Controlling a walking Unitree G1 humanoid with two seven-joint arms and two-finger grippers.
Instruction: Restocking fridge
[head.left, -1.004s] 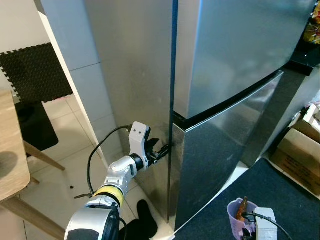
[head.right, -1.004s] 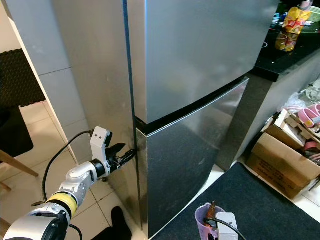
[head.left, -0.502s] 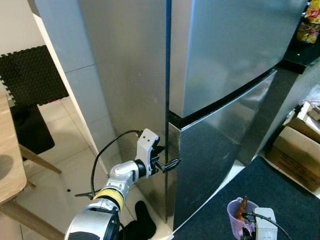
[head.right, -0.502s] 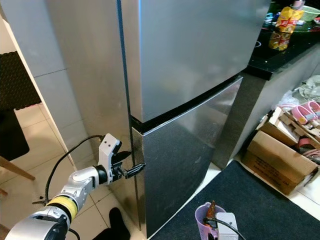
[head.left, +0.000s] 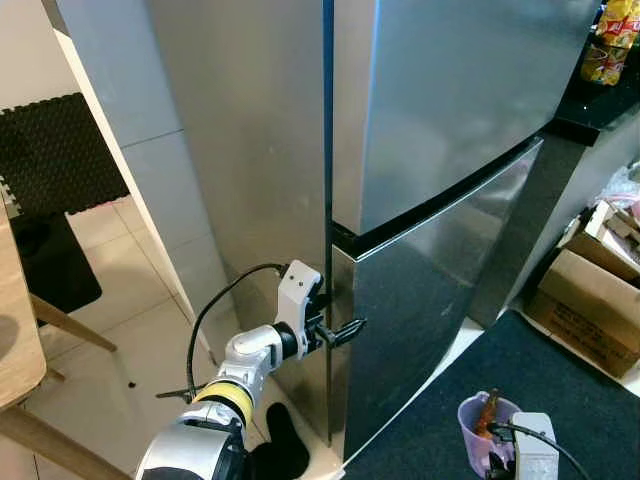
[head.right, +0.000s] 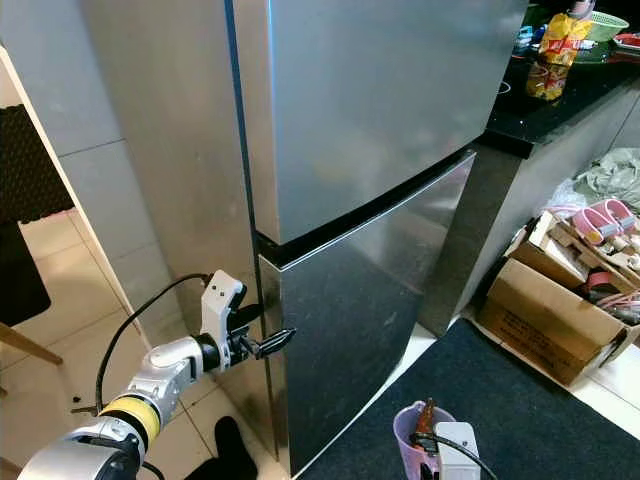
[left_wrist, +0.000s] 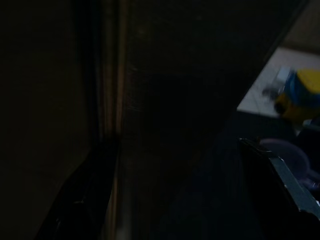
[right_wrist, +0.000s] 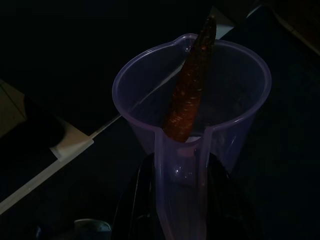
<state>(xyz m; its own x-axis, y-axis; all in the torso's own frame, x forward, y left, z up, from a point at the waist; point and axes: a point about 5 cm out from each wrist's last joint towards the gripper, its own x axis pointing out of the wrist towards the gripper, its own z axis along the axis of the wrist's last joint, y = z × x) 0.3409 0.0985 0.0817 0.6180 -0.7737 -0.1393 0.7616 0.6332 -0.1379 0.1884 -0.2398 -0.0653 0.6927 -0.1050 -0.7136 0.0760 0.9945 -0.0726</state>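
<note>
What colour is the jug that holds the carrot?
Translucent purple jug, with the carrot inside; clearest in the right wrist view.

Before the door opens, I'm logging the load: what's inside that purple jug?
Inside the purple jug, gripped by its handle in the right gripper, one carrot stands leaning, its tip poking above the rim. The jug's bottom is too dark to tell what else lies there.

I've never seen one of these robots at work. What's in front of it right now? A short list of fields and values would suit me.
Appliance: steel fridge, both doors closed
Left pincer: open, fingers at the lower door edge
Right pincer: shut on purple jug's handle
Purple jug: holds one carrot, leaning
Floor: dark mat, cardboard box with shoes
Counter: snack bags
</note>
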